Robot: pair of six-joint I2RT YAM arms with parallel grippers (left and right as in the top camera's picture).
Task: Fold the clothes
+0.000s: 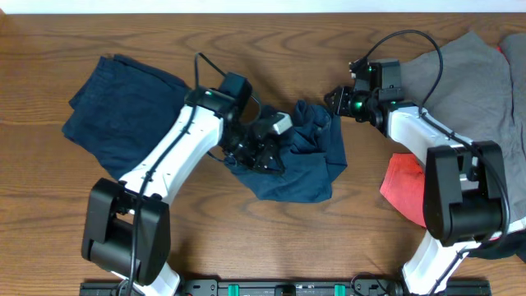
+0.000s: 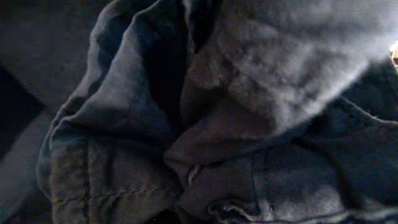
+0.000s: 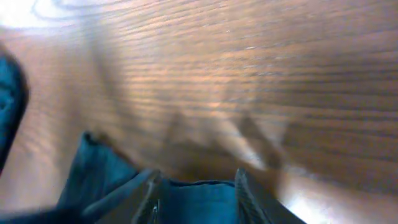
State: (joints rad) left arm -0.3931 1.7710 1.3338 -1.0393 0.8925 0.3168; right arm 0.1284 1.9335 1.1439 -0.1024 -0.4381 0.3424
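Note:
A crumpled navy garment (image 1: 306,171) lies at the table's centre. My left gripper (image 1: 265,156) holds its left side up above the table, shut on a bunch of the cloth. Gathered navy folds and a stitched seam (image 2: 124,124) fill the left wrist view, and the fingers are hidden there. My right gripper (image 1: 333,99) sits at the garment's upper right corner. Its fingers (image 3: 152,193) stand apart and open, with blue cloth (image 3: 99,174) lying loose between and below them. A second navy garment (image 1: 123,107) is spread at the back left.
A grey garment (image 1: 468,74) lies at the back right, partly under the right arm. A red one (image 1: 407,187) sits beside that arm's base. Bare wood table (image 1: 271,49) shows along the back, and the right wrist view looks across more of this wood (image 3: 249,74).

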